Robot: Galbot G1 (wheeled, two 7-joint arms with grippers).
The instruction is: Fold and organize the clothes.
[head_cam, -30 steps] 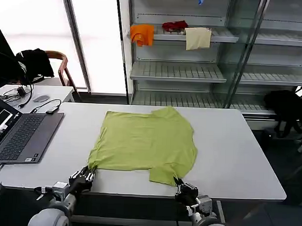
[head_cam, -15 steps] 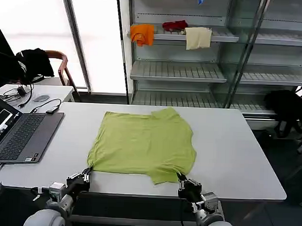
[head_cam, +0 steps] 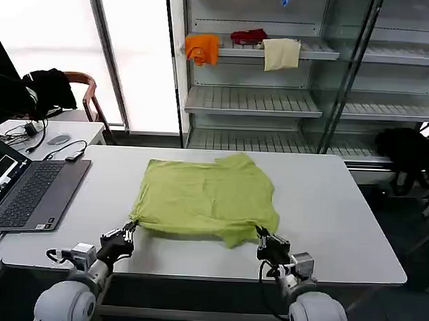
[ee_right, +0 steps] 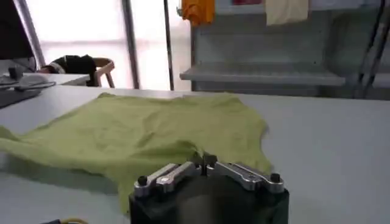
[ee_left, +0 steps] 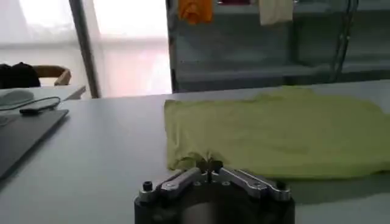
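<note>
The lime yellow-green T-shirt (head_cam: 203, 195) lies spread on the white table (head_cam: 325, 221), plain side up. Its near edge is raised off the table and curls over. My left gripper (head_cam: 129, 230) is shut on the shirt's near left corner (ee_left: 195, 157). My right gripper (head_cam: 260, 236) is shut on the near right corner (ee_right: 183, 149). Both grippers hover just above the table near its front edge. In the left wrist view my left gripper (ee_left: 208, 164) pinches the cloth, and in the right wrist view my right gripper (ee_right: 205, 161) does the same.
An open laptop (head_cam: 26, 193) sits at the table's left end, with cables and a mouse (head_cam: 58, 139) on a side desk. A shelf unit behind holds orange (head_cam: 201, 49), red (head_cam: 248, 36) and cream (head_cam: 282, 54) cloths. A black garment (head_cam: 408, 157) is at right.
Both grippers have lifted the shirt's near corners and carried them away from me, toward the far edge. The near hem is now held up off the table.
</note>
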